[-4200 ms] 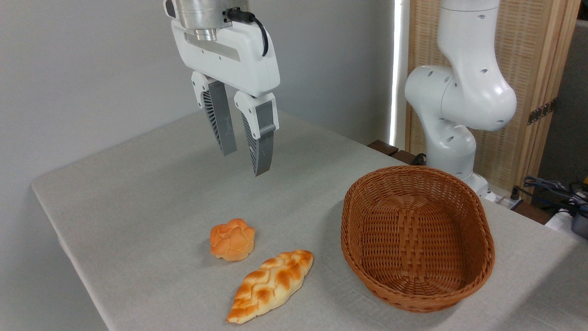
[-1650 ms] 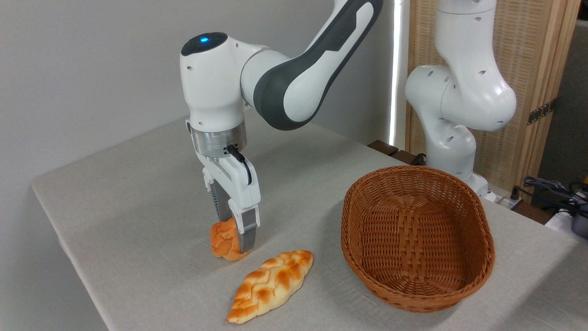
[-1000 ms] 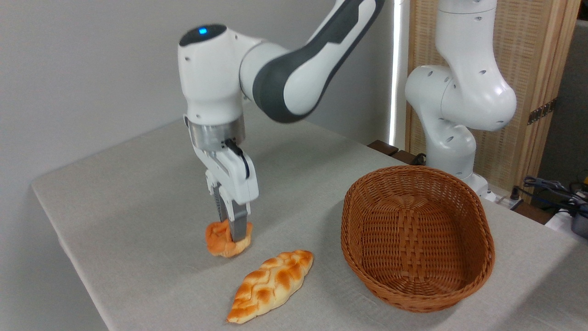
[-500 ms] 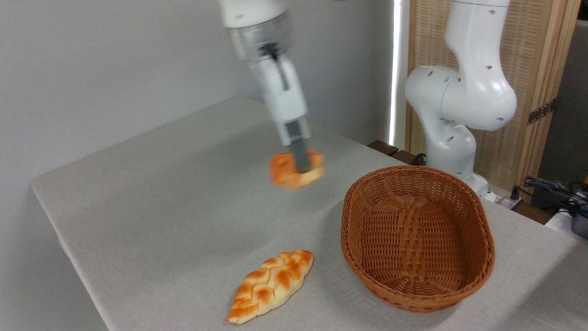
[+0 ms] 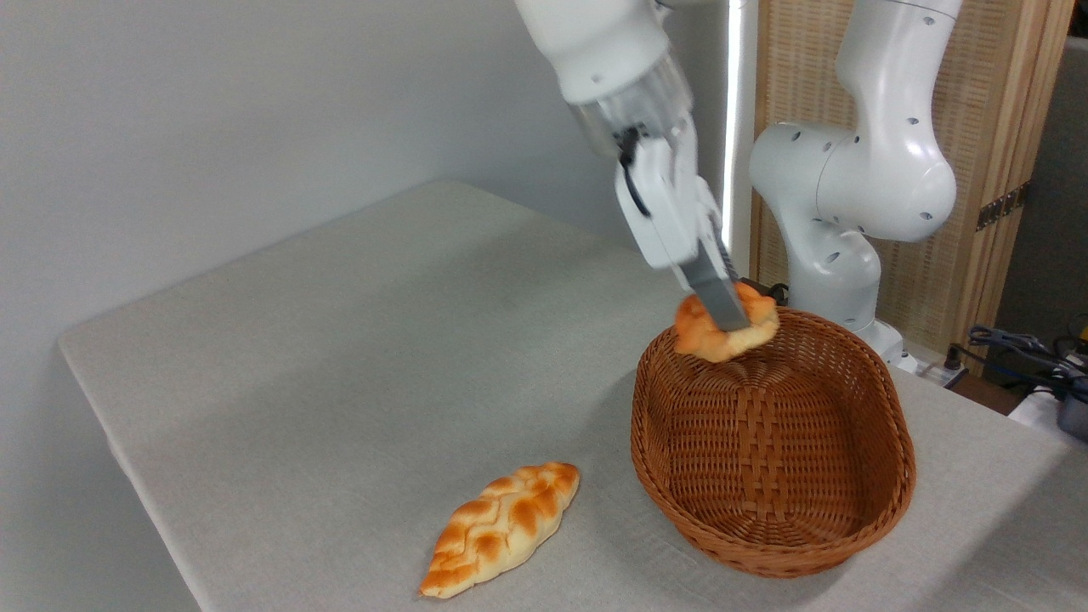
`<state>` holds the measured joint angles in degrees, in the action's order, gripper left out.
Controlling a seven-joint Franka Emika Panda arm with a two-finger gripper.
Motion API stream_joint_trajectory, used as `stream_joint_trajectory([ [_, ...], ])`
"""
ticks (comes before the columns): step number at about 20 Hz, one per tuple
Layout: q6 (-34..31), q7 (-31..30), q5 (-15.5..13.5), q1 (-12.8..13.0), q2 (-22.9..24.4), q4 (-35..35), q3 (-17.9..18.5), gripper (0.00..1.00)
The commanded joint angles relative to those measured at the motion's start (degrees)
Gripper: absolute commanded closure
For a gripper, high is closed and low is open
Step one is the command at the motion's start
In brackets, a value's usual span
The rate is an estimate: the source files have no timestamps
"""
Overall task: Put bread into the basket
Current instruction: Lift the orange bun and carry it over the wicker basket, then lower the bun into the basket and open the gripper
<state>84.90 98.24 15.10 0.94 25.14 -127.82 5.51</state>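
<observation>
Carried rightward from mid-table, the bread [image 5: 722, 330] now hangs above the far rim of the basket [image 5: 772, 442], pinched in the gripper [image 5: 728, 311], whose jaws are closed on it. Braided loaf [image 5: 500, 527] lies unmoved on the table [image 5: 340, 357].
</observation>
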Motion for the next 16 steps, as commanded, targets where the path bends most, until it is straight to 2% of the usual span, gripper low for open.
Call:
stream_joint_trajectory([
  [1,-1.49,3.80,0.81,0.55,0.43,-4.27,1.00,0.76],
  [3,-1.75,3.80,0.81,0.64,0.35,-5.95,1.00,0.70],
  [4,-1.75,3.71,0.72,0.64,0.34,-6.48,1.00,0.52],
  [5,-1.58,3.10,0.72,0.64,0.08,-7.00,1.00,0.29],
  [8,-1.23,2.39,-0.24,0.64,-0.18,-8.33,1.00,0.24],
  [10,-1.14,0.38,-4.70,0.64,-0.36,-8.50,1.00,0.21],
  [11,-1.14,-0.50,-5.77,0.64,-0.71,-8.85,1.00,0.21],
  [16,-0.79,-0.77,-5.61,0.99,-0.71,-8.94,1.00,0.16],
])
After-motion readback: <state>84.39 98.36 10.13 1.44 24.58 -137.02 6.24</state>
